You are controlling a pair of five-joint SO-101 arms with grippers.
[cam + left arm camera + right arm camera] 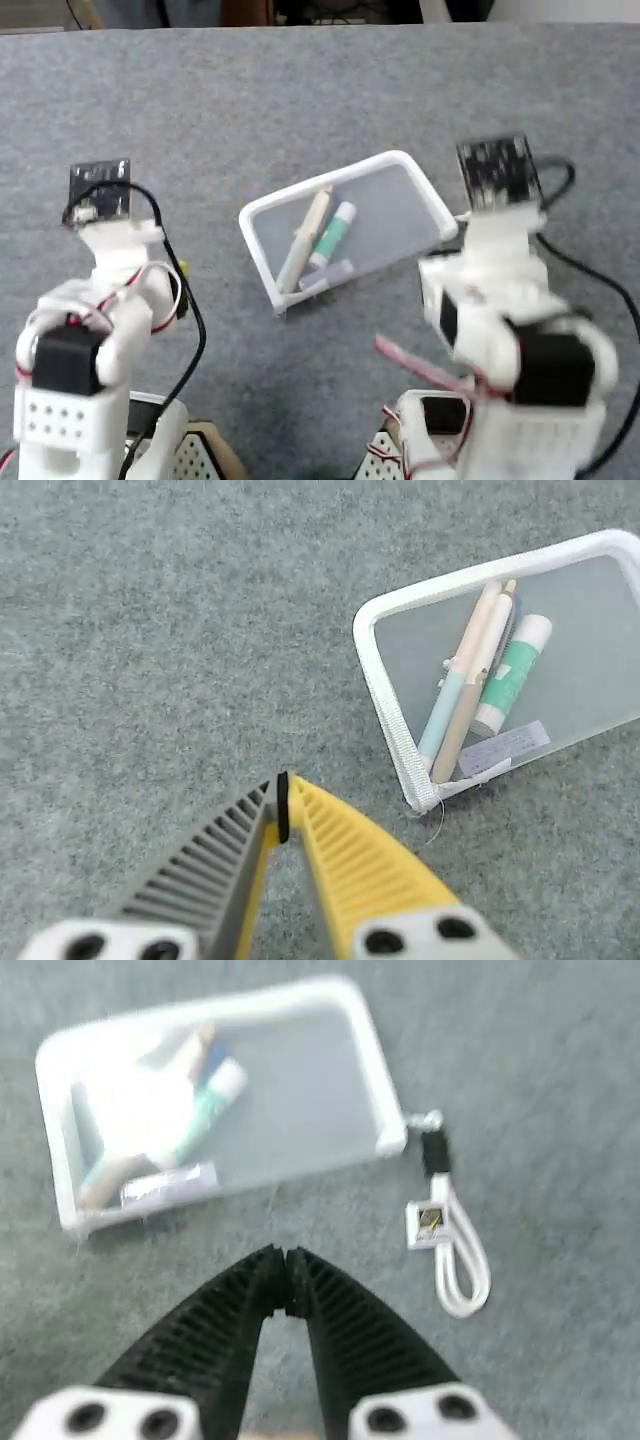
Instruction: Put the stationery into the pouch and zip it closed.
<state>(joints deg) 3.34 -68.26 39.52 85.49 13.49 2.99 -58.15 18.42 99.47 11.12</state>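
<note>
Pastel pens (462, 695) inside the white-rimmed translucent pouch (392, 215), apparently zipped; left gripper (282, 790) and right gripper (283, 1262), clenched empty near it, need only retreat.

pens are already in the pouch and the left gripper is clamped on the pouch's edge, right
Not quite. The pens are in the pouch, but the left gripper is shut on nothing and sits apart from the pouch over the grey cloth, as the left wrist view shows.
</note>
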